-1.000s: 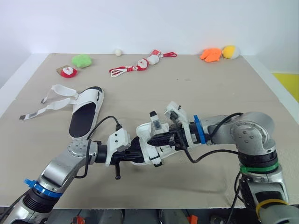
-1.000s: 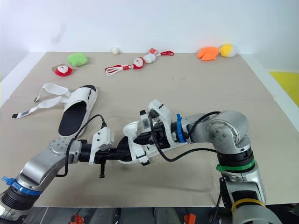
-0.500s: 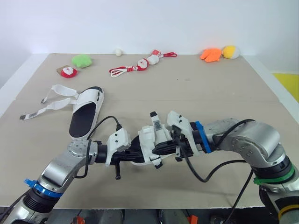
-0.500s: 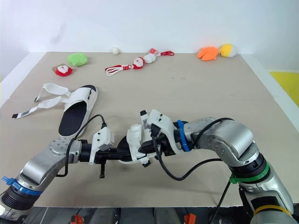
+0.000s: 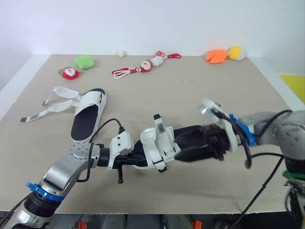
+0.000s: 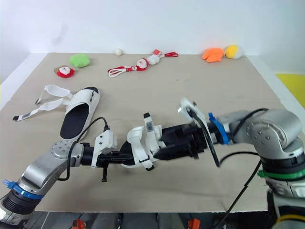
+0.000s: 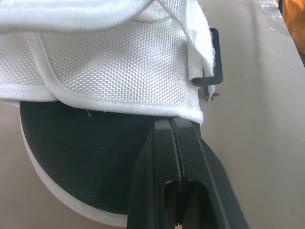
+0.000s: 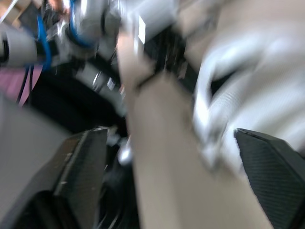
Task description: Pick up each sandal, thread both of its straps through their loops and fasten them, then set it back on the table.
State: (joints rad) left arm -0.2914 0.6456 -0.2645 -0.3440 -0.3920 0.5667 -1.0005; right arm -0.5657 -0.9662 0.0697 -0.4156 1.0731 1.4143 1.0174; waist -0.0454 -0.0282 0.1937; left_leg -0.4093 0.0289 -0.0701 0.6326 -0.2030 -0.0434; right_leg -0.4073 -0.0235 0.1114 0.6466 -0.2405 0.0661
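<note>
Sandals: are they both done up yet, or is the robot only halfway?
Not yet, and neither looks finished. In hand: the left tool is shut on the first sandal, and the open right tool is at its straps, where one strap end sticks up loose. Left to do: the other sandal lies on the table with its loose straps spread out unfastened.

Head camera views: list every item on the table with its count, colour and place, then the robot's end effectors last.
table: one, beige.
held sandal: one, white, black insole, front centre.
loose sandal: one, white and black, left side, straps undone.
green plush: one, back left.
Santa toys: three, red and white, one by green plush, two back centre.
white ball: one, back.
orange plush: one, back right.
yellow plush: one, beside orange plush.
left end effector: black, shut on held sandal.
right end effector: black, open, at held sandal.
</note>
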